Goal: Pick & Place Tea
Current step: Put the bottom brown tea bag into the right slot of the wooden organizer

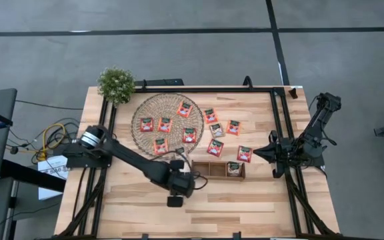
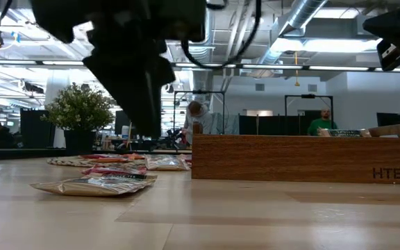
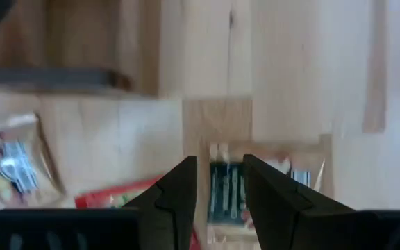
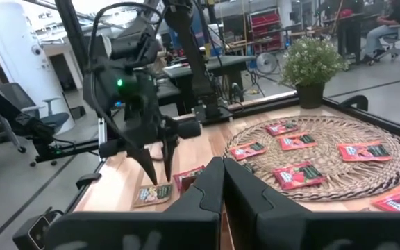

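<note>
Claw fingers of the left arm (image 3: 217,201) hang parted, pointing down over a pale sachet (image 3: 269,184) that lies flat on the counter (image 1: 245,207); nothing sits between them, and whether the tips touch the packet cannot be told. From overhead this left claw (image 1: 177,181) is near the counter's middle, just beside the left end of the brown wooden tray (image 1: 217,169), with the dark arm running back toward the left edge. The right wrist camera shows the same claw (image 4: 157,161) poised above a pale sachet (image 4: 151,195), a red one (image 4: 188,178) next to it. One pale sachet (image 1: 233,169) already lies in the tray's right compartment; the other compartments look bare. Red tea sachets (image 1: 165,124) are spread over the round woven mat (image 1: 153,107), six or so, and more red ones (image 1: 233,127) lie on bare wood between mat and tray, along with another pale sachet (image 1: 217,130). At counter height, the tray's wooden wall (image 2: 304,158) stands on the right and several sachets (image 2: 89,185) lie flat to the left of it. A small potted plant (image 1: 116,85) stands at the far left corner. The right claw (image 1: 259,153) waits near the right edge, its fingers (image 4: 203,198) pressed together and holding nothing. People (image 2: 319,123) are in the room behind.
</note>
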Controlling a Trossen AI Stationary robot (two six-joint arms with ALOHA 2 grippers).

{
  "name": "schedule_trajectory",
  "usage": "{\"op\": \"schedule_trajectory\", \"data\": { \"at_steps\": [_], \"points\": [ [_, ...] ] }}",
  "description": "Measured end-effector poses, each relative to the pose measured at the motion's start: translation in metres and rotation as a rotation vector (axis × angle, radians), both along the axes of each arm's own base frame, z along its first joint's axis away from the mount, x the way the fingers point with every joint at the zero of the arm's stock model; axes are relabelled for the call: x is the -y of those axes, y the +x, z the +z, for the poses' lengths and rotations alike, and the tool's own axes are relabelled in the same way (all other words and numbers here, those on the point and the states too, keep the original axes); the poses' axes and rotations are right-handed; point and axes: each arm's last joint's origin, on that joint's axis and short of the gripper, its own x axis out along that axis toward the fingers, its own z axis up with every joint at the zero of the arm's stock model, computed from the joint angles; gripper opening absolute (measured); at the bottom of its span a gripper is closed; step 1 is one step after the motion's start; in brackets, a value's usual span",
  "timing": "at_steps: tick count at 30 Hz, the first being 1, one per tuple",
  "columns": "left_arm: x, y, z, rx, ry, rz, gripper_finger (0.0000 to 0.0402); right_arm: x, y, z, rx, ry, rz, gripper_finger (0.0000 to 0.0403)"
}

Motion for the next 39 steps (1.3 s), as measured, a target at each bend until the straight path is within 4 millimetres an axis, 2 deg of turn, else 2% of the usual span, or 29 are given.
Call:
{"op": "schedule_trajectory", "data": {
  "at_steps": [11, 20, 29, 36, 39],
  "points": [
    [0.002, 0.002, -0.005, -0.04, -0.003, 0.007, 0.011, 0.0, 0.0, 0.0, 0.0, 0.0, 0.0, 0.0001],
    [0.003, 0.006, -0.028, -0.083, 0.05, -0.005, 0.011, 0.0, 0.0, 0.0, 0.0, 0.001, 0.002, 0.0001],
    [0.002, 0.007, -0.029, -0.07, 0.066, 0.003, 0.011, 0.0, 0.0, 0.0, 0.0, 0.001, 0.002, 0.0001],
    [0.006, 0.011, -0.046, -0.117, 0.035, -0.031, 0.011, 0.0, 0.0, 0.0, 0.0, 0.002, 0.003, 0.0001],
    [0.006, 0.01, -0.048, -0.122, 0.034, -0.033, 0.011, 0.0, 0.0, 0.0, 0.001, 0.025, 0.002, 0.0001]
  ]
}}
